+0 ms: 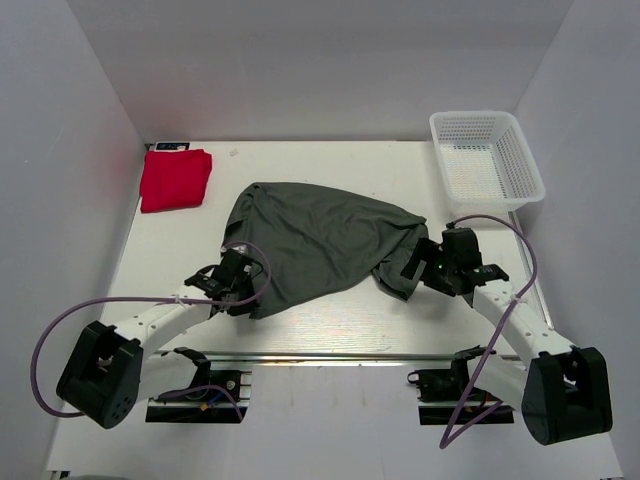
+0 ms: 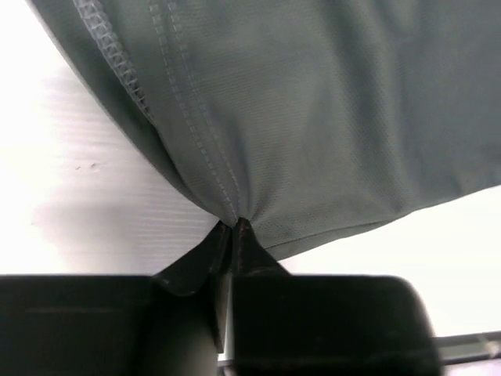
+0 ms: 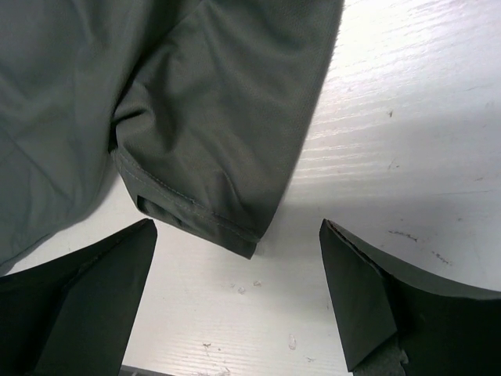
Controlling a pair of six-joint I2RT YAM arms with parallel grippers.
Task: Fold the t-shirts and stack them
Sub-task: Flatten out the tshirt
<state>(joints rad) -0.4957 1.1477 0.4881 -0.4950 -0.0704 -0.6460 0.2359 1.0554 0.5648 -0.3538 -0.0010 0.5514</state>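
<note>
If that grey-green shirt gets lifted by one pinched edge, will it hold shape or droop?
Probably droops: the grey-green shirt lies in soft rumpled folds. Likely bunches at the grip, since it puckers where the left fingers pinch it. Looks thin, probably light.

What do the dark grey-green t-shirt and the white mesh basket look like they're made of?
The dark grey-green t-shirt looks like a thin, matte knit fabric, perhaps a synthetic sports knit. Up close it shows a fine dotted texture and stitched hems, and it bunches in soft folds. The white mesh basket is probably moulded plastic with a smooth finish: its lattice walls stand rigid and even.
</note>
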